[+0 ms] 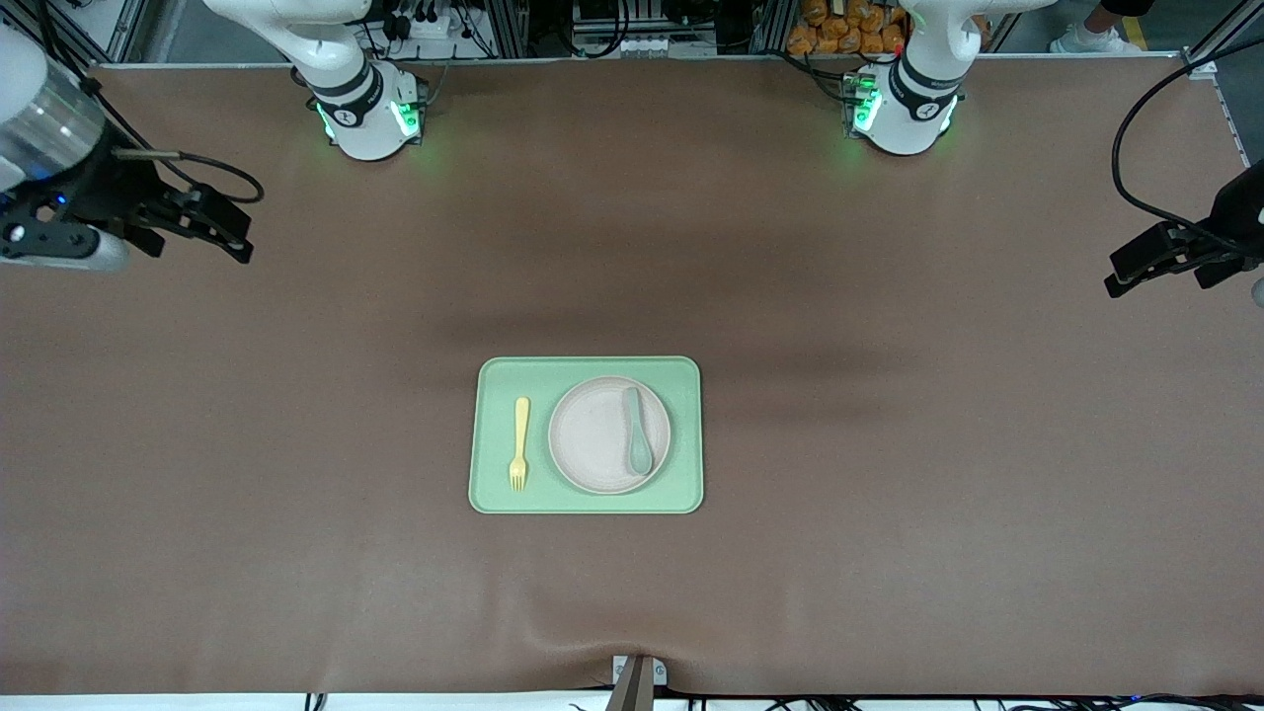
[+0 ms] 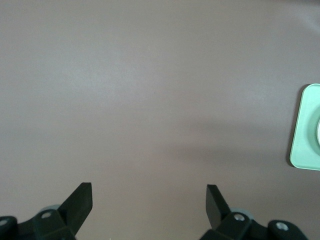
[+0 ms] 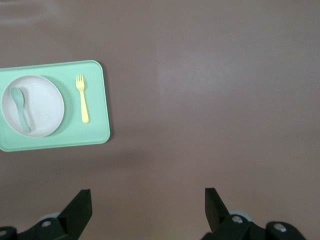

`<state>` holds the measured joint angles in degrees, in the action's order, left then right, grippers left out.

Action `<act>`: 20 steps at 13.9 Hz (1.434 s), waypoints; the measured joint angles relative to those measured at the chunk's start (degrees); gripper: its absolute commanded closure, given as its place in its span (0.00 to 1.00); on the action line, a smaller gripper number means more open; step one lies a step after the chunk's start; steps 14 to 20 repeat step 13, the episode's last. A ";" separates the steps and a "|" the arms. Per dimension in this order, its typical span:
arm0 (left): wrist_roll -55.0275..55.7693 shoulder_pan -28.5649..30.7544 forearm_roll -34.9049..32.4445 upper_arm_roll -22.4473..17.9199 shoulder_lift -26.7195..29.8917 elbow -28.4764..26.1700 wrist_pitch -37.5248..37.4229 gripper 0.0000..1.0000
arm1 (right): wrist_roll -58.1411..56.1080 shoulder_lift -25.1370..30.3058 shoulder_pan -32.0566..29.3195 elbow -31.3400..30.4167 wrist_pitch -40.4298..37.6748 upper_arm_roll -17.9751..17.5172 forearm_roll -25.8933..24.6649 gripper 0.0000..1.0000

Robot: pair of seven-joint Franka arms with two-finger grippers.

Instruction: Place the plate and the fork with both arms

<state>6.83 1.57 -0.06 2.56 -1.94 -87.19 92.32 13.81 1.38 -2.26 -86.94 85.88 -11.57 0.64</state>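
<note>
On my front view the round, shallow beige-pink plate (image 1: 602,439) sits in the rectangular light-green tray (image 1: 587,497) at the middle of the brown surface (image 1: 889,553), a grey-green spoon (image 1: 636,432) lying on it. The small pale-yellow plastic fork (image 1: 519,443) lies in the tray just beside the plate, toward the right arm's end. My right gripper (image 3: 148,201) hangs over bare surface, jaws spread; its wrist view takes in most of the tray. My left gripper (image 2: 149,199), jaws spread too, sees only one end of the tray.
</note>
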 measured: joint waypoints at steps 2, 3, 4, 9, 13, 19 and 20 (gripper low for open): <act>0.00 -0.20 0.00 0.24 -0.01 -0.01 -0.02 0.00 | -0.96 2.79 0.26 -4.03 2.06 0.61 0.31 0.00; -0.01 -0.53 0.00 0.37 -0.05 -0.03 -0.04 0.00 | -0.97 3.43 0.47 -5.40 3.21 1.13 0.32 0.00; -0.11 -0.92 0.00 0.46 -0.12 -0.06 -0.05 0.00 | -1.04 3.55 0.55 -5.93 4.29 1.78 0.31 0.00; -1.00 -2.62 0.00 1.30 -0.75 -0.30 -0.32 0.00 | -1.70 1.39 0.76 -1.82 3.59 2.95 0.09 0.00; -1.00 -2.73 -0.21 2.54 -0.81 -0.31 -1.40 0.00 | -1.71 -0.20 0.83 -0.33 3.14 3.63 0.03 0.00; -1.00 -2.73 -0.21 2.54 -0.81 -0.31 -1.40 0.00 | -1.71 -0.20 0.83 -0.33 3.14 3.63 0.03 0.00; -1.00 -2.73 -0.21 2.54 -0.81 -0.31 -1.40 0.00 | -1.71 -0.20 0.83 -0.33 3.14 3.63 0.03 0.00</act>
